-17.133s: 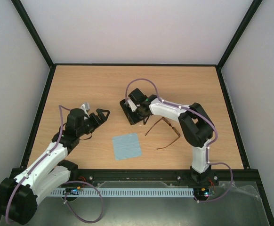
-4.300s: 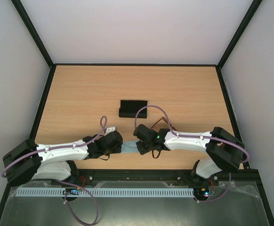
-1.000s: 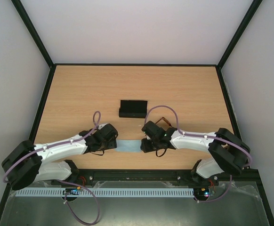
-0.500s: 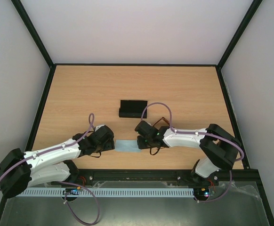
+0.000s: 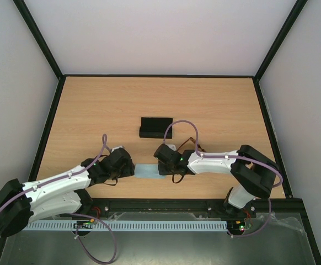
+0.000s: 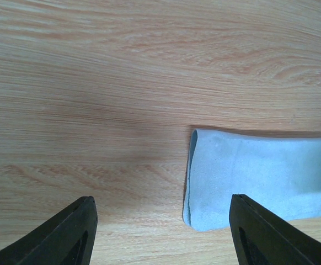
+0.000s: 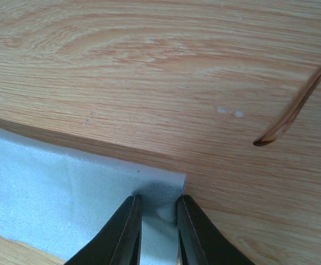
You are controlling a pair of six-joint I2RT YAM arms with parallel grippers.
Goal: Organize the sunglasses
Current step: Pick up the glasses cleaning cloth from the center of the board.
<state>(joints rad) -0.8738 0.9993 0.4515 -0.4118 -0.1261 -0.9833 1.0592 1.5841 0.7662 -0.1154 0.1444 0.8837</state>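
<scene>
My right gripper (image 7: 158, 203) pinches the folded blue cloth's (image 7: 50, 187) right edge. The sunglasses (image 7: 273, 133) lie just right, slightly farther, temple slanting away. My left gripper (image 6: 161, 203) hangs spread.

A folded blue cloth (image 6: 260, 182) lies near a black case (image 5: 155, 127) on the table (image 5: 215, 105).

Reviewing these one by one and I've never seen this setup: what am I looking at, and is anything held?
Two robot arms are bolted at the near edge of a wooden table. One picture looks down from above; the other two come from wrist cameras. On the table lie a black case, a folded light blue cloth and sunglasses, mostly hidden. The right claw pinches the cloth's corner; the left claw hangs open by its other end, empty.
</scene>
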